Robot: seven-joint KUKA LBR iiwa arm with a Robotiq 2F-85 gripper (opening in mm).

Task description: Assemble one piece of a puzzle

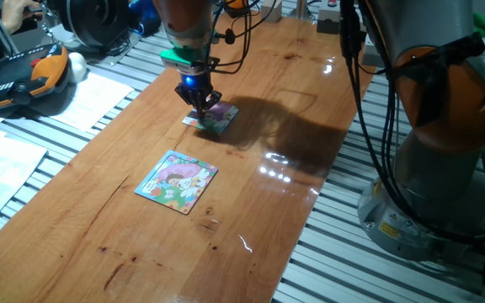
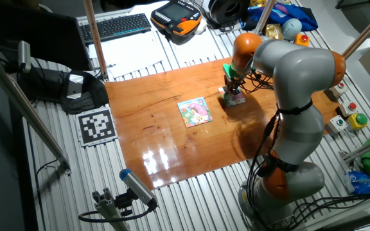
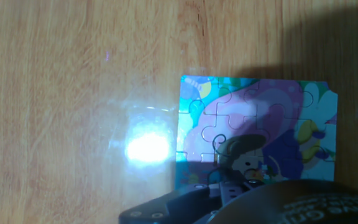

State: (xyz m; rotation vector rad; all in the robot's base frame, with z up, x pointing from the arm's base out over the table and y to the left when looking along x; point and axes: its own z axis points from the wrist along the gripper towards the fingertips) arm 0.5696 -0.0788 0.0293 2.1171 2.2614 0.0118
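A larger puzzle [image 1: 178, 181] lies nearest on the counter [image 1: 251, 219]; beyond it the gripper [image 1: 202, 107] hangs low over the smaller puzzle [image 3: 257, 127]. Its jaws are together. The loose piece cannot be made out, so seating it is unconfirmed, though the hand view shows no obvious gap.

My gripper [image 1: 202, 104] hides puzzle [image 1: 211, 117] centre; jaws shut. Piece too small to find. Hand view: puzzle's 6 o'clock edge hidden.
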